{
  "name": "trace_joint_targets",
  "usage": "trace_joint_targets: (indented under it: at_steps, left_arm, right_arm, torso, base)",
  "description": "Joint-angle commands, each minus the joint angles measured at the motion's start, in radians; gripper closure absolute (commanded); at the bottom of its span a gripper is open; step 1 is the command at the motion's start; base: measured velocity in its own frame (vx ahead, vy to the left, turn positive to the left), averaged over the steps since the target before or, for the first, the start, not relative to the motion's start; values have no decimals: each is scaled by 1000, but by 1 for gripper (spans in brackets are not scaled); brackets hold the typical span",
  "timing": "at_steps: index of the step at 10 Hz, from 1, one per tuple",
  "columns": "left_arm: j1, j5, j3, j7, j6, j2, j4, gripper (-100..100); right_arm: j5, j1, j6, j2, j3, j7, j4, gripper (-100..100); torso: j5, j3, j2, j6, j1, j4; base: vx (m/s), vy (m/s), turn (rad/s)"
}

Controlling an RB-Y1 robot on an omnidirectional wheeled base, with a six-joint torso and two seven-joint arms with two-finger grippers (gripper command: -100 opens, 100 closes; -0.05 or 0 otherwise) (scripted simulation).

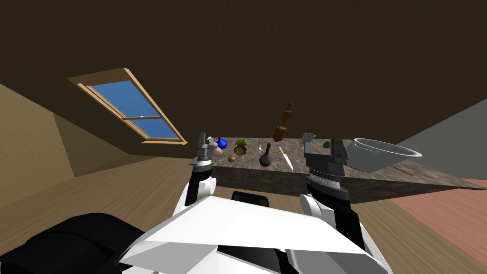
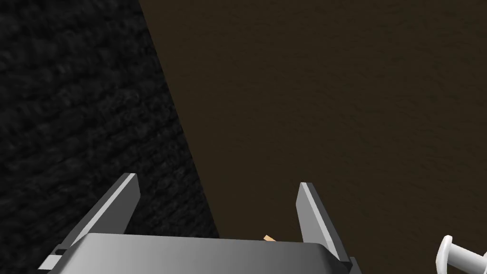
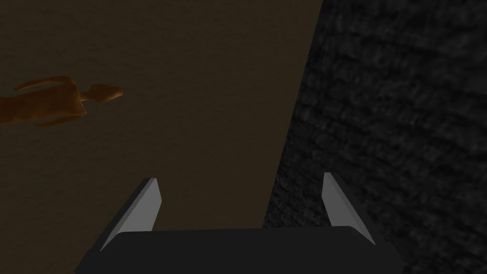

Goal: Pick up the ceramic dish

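Head view: left gripper [image 1: 204, 141] and right gripper [image 1: 326, 150] raised at counter [image 1: 266, 180] edge, both spread wide, empty; brown dish [image 1: 239, 150] between them, nearer left.

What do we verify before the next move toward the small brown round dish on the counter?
1. Left gripper open: ok.
2. Right gripper open: ok.
3. In sight, small brown round dish on the speckled stone counter: ok.
4. A gripper at the dish: not ok, both empty, raised at the counter's near edge.
5. Dish apart from the dark round-bellied bottle: ok.
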Motion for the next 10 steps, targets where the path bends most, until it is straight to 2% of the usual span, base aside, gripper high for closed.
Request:
trace_joint_targets:
  at_steps: [1, 3, 6, 9, 10]
  left_arm:
    - [-7, -3, -2, 9, 12, 44, 6, -100]
    - [-22, -9, -6, 31, 42, 105, 19, -100]
    - [-60, -24, -16, 82, 117, 178, 49, -100]
    - [-113, -41, -28, 151, 209, 222, 87, -100]
    - [-113, -41, -28, 151, 225, 222, 87, -100]
  right_arm:
    - [0, 0, 0, 0, 0, 0, 0, 0]
    - [0, 0, 0, 0, 0, 0, 0, 0]
    - [0, 0, 0, 0, 0, 0, 0, 0]
    - [0, 0, 0, 0, 0, 0, 0, 0]
    - [0, 0, 0, 0, 0, 0, 0, 0]
  torso:
    - [0, 0, 0, 0, 0, 0]
    - [0, 0, 1, 0, -1, 0]
    - [-1, 1, 1, 0, -3, 0]
    - [-1, 1, 2, 0, -4, 0]
    - [-1, 1, 2, 0, -4, 0]
  base:
    - [-7, -14, -7]
    - [-14, -28, -13]
    - [-21, -48, -23]
    - [-32, -63, -46]
    - [-21, -44, -9]
